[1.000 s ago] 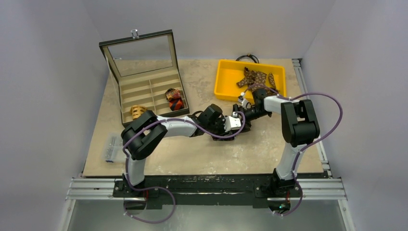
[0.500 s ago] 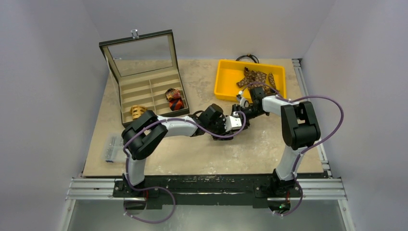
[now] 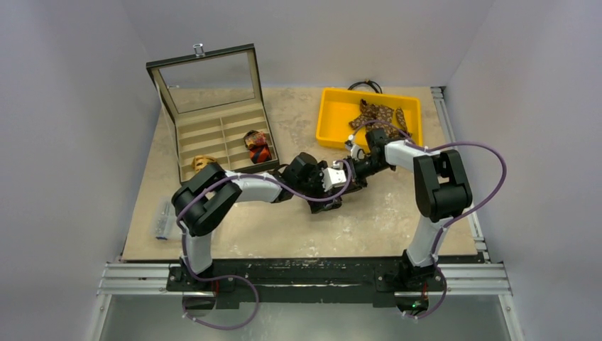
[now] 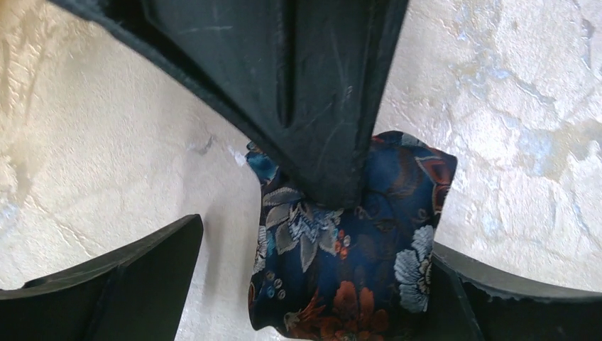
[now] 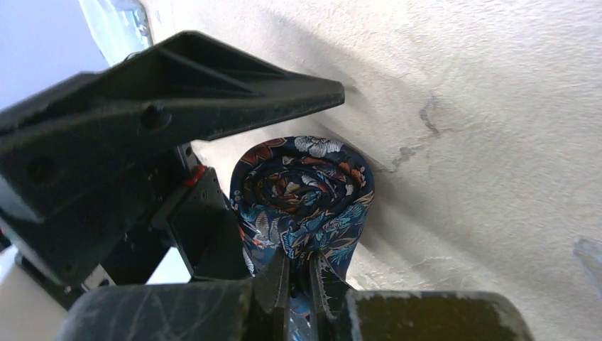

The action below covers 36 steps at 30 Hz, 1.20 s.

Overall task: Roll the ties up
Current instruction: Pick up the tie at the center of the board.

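Mira: Since a second ago the left arm has moved only slightly, and the left gripper point(image 4: 316, 236) has let go. Its fingers now stand wide apart.

Tom: And the other one?

Mira: It went the opposite way. The right gripper point(image 5: 299, 264) has closed, and its two tips pinch the outer layer of the navy floral tie point(image 5: 302, 188).

Tom: What shape is that tie in?

Mira: It is a tight coil, with its spiral end facing the right wrist camera. It lies on the table point(image 3: 284, 227) toward the middle, near the closest corner of the yellow tray point(image 3: 325, 121).

Tom: Where does it sit relative to the left fingers?

Mira: Between them, but off to one side. In the left wrist view one finger point(image 4: 113, 284) stands clear of the coil, with bare table showing in the gap. The other finger point(image 4: 490, 298) is right up against the fabric, though I cannot tell whether it touches. The right gripper's closed tips reach in from the top of that view and press onto the coil's upper edge.

Tom: Any other ties?

Mira: The brown patterned ties point(image 3: 376, 114) lie loose in the tray. A red-orange coil point(image 3: 258, 147) sits in a right-hand compartment of the open box point(image 3: 213, 131). A tan coil point(image 3: 204, 163) sits in its near left compartment, partly hidden by the left arm.
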Available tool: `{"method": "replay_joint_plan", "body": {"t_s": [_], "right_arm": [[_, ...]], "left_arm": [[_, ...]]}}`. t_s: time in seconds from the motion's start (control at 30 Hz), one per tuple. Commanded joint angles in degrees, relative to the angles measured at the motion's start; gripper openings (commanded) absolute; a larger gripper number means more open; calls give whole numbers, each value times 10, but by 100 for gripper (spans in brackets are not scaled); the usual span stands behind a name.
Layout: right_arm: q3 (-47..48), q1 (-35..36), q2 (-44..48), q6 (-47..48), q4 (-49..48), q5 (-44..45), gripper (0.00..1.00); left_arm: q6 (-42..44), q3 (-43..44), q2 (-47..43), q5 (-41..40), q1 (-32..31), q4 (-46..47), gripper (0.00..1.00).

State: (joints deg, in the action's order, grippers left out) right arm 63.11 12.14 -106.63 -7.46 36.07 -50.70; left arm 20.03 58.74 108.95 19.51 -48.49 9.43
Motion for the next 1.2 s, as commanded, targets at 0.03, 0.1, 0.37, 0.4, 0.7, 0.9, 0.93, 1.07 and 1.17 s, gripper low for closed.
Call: {"method": "replay_joint_plan", "body": {"t_s": [0.03,0.1,0.37,0.4,0.7,0.9,0.93,1.07,1.17], "right_arm": [[10,3,-1,45,2,8,0],[7,1,-1,44,-3,-2,0],[16,-13,-10,35,-22,-11,0],[18,-14,-13,37,-21,-12,0],[12,-14,-5,52,-6,-45,0],[7,-15,5,55,-2,-48,0],[10,-14,5,55,-2,-48,0],[24,-14,5,55,2,-44,0],[36,-14,13,58,7,-39,0]], "left_arm": [[-23,-33,-29,92,23,23,96],[-20,-34,-31,118,24,39,95],[-6,-53,-26,241,20,76,91],[-4,-59,-28,243,20,82,91],[-20,9,35,99,-4,37,69],[-19,17,47,84,-10,29,28],[-15,11,44,82,-10,27,15],[-12,-7,11,81,-8,17,33],[-36,-27,-48,90,3,5,71]]}}
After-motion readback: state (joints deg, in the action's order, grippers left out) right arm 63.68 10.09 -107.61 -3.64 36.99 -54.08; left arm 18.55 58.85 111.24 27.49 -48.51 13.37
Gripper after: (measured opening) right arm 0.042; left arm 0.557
